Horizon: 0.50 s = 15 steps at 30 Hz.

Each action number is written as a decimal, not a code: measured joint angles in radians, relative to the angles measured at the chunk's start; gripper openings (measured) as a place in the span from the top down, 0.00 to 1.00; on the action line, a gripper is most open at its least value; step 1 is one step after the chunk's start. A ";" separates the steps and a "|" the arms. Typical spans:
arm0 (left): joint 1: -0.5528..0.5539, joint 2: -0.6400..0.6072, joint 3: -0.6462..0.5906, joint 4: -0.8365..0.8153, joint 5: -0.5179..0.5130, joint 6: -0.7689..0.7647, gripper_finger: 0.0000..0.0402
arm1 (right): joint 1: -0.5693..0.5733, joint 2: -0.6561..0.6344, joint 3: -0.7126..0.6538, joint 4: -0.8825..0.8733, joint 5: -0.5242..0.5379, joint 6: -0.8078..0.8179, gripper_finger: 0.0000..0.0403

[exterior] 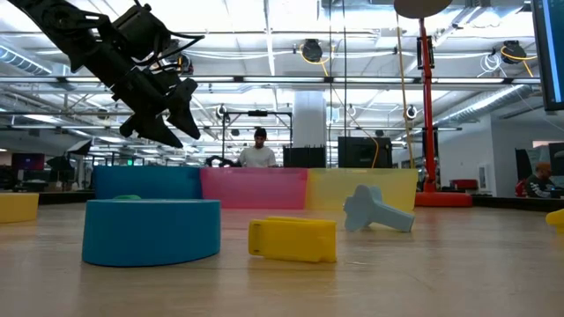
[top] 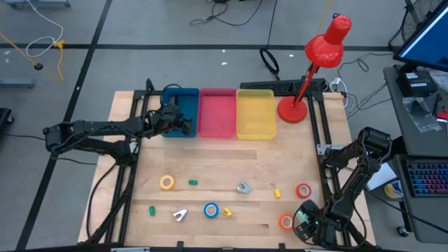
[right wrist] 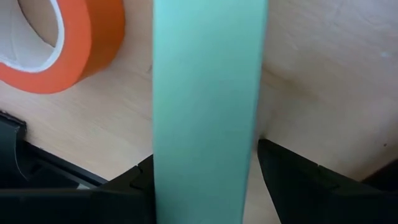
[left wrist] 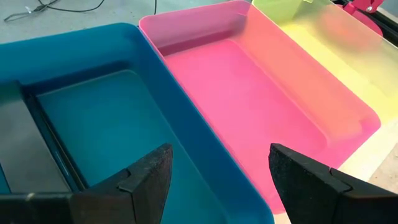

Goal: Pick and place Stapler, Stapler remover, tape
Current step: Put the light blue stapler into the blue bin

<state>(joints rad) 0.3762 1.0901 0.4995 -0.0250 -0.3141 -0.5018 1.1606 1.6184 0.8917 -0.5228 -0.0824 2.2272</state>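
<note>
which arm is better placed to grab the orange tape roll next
Right, likely. The right gripper sits low at the table's near right corner beside the orange tape roll, though its part-open fingers are already around a pale green stapler. The left gripper, open, hovers far off over the blue bin.

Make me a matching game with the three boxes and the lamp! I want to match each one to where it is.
Things:
1. blue bin
2. pink bin
3. yellow bin
4. red lamp

Places:
A. in the middle of the row of bins
B. its base stands at the table's back right corner
C. under the left gripper
D. the end of the row next to the lamp

Pairs: 1-C, 2-A, 3-D, 4-B
</note>
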 joint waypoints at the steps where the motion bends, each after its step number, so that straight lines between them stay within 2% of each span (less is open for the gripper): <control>1: 0.000 0.000 0.000 0.000 0.000 0.000 0.34 | 0.000 0.000 0.000 0.000 0.000 -0.011 0.47; 11: 0.000 0.000 0.000 0.000 0.003 0.000 0.34 | 0.000 0.000 0.000 0.000 0.000 0.011 0.48; 15: 0.000 0.000 0.000 0.000 0.003 0.000 0.34 | -0.004 0.000 -0.001 0.001 -0.037 0.036 0.53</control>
<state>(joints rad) 0.3759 1.0901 0.4995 -0.0250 -0.3116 -0.5018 1.1568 1.6184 0.8909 -0.5215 -0.1195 2.2632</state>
